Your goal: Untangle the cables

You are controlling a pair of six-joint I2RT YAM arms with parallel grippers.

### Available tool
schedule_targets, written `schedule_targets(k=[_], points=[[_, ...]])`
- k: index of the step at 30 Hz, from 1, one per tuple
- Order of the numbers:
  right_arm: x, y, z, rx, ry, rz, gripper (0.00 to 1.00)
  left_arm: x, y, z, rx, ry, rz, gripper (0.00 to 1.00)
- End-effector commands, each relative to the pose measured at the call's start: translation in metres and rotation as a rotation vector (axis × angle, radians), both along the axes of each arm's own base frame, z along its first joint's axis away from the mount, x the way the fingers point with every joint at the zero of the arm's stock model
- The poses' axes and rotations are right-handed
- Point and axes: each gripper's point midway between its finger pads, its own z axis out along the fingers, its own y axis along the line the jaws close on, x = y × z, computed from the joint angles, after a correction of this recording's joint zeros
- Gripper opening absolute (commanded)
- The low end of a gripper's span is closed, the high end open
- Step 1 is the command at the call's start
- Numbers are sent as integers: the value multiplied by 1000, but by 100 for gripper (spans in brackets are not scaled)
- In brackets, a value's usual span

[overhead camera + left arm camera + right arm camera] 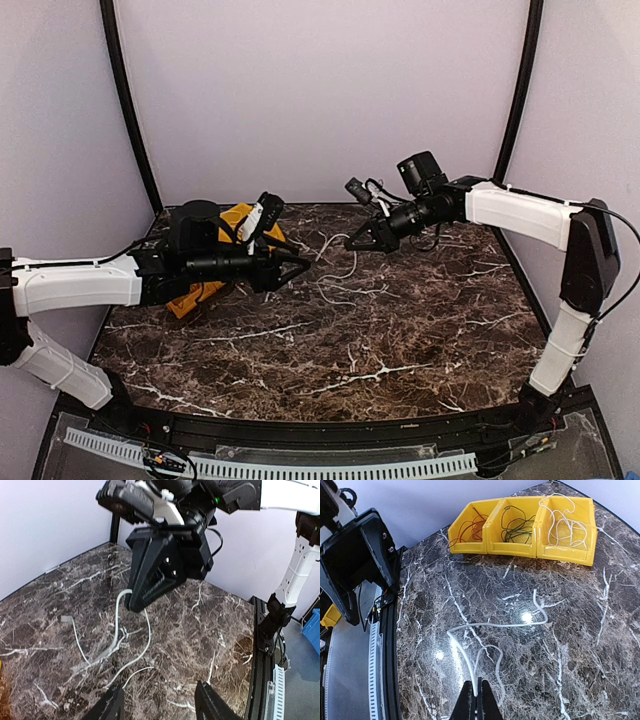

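Nearly done: only one white cable (490,625) lay loose on the table (400,350).
A red cable (472,527), a dark cable (517,525) and a white coil (565,522) sat apart in three bins (512,547). The left gripper (292,270) hovered high near the bins, released and holding nothing. The right gripper (477,695) reached high over mid-table, clenched on the white cable's end.

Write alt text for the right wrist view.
The right hand pinches a white cable that loops across the dark marbled table. Beyond stand three yellow bins holding red, dark and white wires.
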Motion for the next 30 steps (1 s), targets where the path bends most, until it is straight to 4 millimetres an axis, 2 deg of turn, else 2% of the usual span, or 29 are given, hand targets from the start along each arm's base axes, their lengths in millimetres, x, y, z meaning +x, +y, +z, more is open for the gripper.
schedule_targets(k=[1,2,6,12,16,21,22,24,26,30], points=[[-19,13,18,30,-40,76,0,5,-13,36,-123,-69,-17,50],[-22,15,20,31,-43,85,0,4,-19,43,-128,-69,-48,50],[-30,19,26,41,-54,115,0,11,-37,19,-73,27,-84,50],[-35,17,28,45,-53,120,0,13,-48,12,-78,76,-113,46],[-37,16,29,48,-56,126,0,18,-52,5,-62,100,-106,35],[-38,14,29,43,-69,125,1,19,-54,8,-75,92,-112,12],[-38,14,28,38,-71,124,4,20,-54,9,-75,87,-106,9],[-38,10,26,21,-81,122,19,23,-52,12,-70,75,-87,5],[-37,0,25,2,-104,122,29,30,-50,16,-51,61,-59,2],[-28,-45,29,4,-149,44,45,59,-36,28,-10,60,41,0]])
